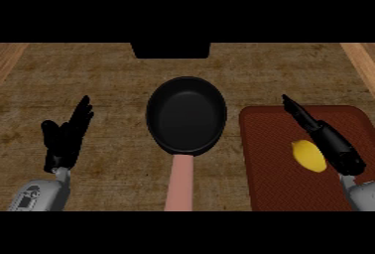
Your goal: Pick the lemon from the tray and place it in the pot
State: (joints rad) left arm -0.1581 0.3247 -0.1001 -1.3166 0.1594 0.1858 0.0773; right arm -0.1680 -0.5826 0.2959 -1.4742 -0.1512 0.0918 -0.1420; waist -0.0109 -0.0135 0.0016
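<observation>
A yellow lemon (309, 155) lies on the dark red tray (278, 183) at the right. My right hand (330, 139) is over the tray with straight fingers, just right of the lemon and close beside it; whether it touches the lemon I cannot tell. A black pan (186, 114) with a pink handle (180, 183) sits at the counter's middle, left of the tray. My left hand (66, 136) rests open at the left, fingers up, holding nothing.
The brown counter (102, 74) stretches around the pan. A black block (170, 49) sits at the far edge behind the pan. Pale wooden strips (360, 59) run along the counter's left and right sides.
</observation>
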